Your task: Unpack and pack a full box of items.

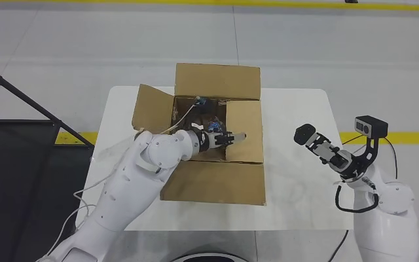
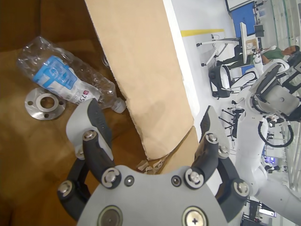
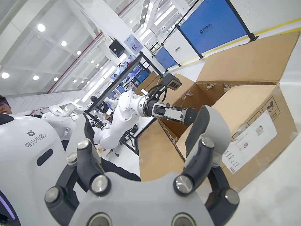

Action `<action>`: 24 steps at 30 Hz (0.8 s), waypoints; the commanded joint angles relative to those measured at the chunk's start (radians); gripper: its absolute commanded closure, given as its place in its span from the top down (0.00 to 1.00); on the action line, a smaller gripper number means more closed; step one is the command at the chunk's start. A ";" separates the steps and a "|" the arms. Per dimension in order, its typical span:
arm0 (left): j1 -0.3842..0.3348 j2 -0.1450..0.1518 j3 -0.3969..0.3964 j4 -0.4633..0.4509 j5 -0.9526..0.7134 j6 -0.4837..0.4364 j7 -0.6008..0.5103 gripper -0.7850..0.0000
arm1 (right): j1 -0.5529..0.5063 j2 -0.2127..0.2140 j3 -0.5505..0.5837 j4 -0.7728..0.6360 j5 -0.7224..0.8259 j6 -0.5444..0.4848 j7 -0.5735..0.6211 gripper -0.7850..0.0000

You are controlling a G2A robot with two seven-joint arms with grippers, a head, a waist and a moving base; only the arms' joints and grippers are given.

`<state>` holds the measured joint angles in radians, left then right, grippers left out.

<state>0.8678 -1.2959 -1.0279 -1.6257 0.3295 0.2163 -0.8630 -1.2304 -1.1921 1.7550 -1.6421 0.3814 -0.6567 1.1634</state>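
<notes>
A white bench (image 1: pixel 294 118) carries a brown cardboard box (image 1: pixel 216 82) at its centre, flaps open. The left tool (image 1: pixel 232 137) hangs spread and empty above the box; the right tool (image 1: pixel 308 136), likewise spread and empty, hovers at the box's 3 o'clock. A crumpled clear plastic bottle (image 2: pixel 68 78) and a round metal flange (image 2: pixel 44 104) lie inside, so unpacking looks unfinished; arm and flaps hide the rest.

1. A robotics test hall: ceiling lamps (image 3: pixel 41 27) are shining from a high white roof.
2. Tall blue partition panels (image 3: pixel 211 17) are dividing the floor into bays.
3. Other white robots (image 2: pixel 223 75) are standing beside a monitor desk (image 2: pixel 245 32); yellow floor lines (image 1: pixel 402 137) are marking lanes.
</notes>
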 commanded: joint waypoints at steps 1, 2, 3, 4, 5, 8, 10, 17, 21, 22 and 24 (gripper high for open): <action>-0.013 -0.004 0.008 0.029 -0.031 -0.014 0.000 1.00 | 0.002 0.006 -0.005 0.005 0.004 -0.004 -0.004 1.00; -0.019 -0.006 0.014 0.040 -0.041 -0.017 -0.001 1.00 | 0.002 0.009 -0.008 0.007 0.005 -0.005 -0.005 1.00; -0.025 -0.009 0.019 0.049 -0.057 -0.023 -0.002 1.00 | 0.003 0.011 -0.011 0.009 0.006 -0.007 -0.007 1.00; -0.030 -0.011 0.021 0.059 -0.067 -0.027 0.002 1.00 | 0.004 0.014 -0.014 0.011 0.007 -0.009 -0.009 1.00; -0.036 -0.012 0.025 0.067 -0.069 -0.030 0.005 1.00 | 0.005 0.016 -0.017 0.012 0.008 -0.011 -0.011 1.00; -0.046 -0.016 0.033 0.084 -0.095 -0.042 0.012 1.00 | 0.004 0.023 -0.026 0.015 0.013 -0.016 -0.016 1.00; -0.051 -0.019 0.037 0.094 -0.107 -0.048 0.014 1.00 | 0.004 0.028 -0.030 0.015 0.015 -0.020 -0.020 1.00; -0.052 -0.018 0.031 0.087 -0.117 -0.057 0.018 1.00 | -0.002 0.040 -0.047 0.013 0.023 -0.037 -0.038 1.00; -0.036 -0.012 0.008 0.043 -0.117 -0.057 0.016 1.00 | -0.004 0.046 -0.054 0.011 0.025 -0.047 -0.047 1.00; -0.032 -0.011 0.004 0.028 -0.115 -0.057 0.015 1.00 | -0.005 0.047 -0.055 0.012 0.026 -0.050 -0.050 1.00; -0.025 -0.008 -0.001 -0.002 -0.108 -0.054 0.014 1.00 | -0.007 0.050 -0.055 0.012 0.030 -0.056 -0.056 1.00</action>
<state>0.8384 -1.3053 -1.0265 -1.6086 0.2176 0.1598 -0.8482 -1.2363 -1.1434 1.6993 -1.6308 0.4087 -0.7091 1.1109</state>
